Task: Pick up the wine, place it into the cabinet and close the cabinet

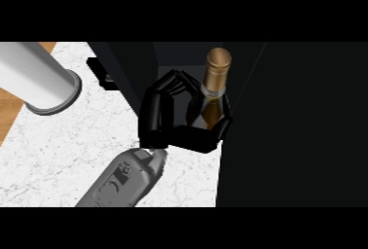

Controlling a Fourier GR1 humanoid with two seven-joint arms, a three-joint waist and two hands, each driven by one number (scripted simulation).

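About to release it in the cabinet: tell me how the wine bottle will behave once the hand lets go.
The wine bottle is tall and narrow, so it probably tips easily if nudged. It looks like smooth glass: likely rigid, slippery and breakable. The hand curls round its body, so opening the fingers sideways seems safest.

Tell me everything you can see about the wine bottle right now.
The wine bottle looks like brown-gold glass with a rounded gold top and a pale band around its neck. It is held at the front of the dark cabinet opening. Only its neck and shoulder show; the black hand curls round the lower part, hiding the body.
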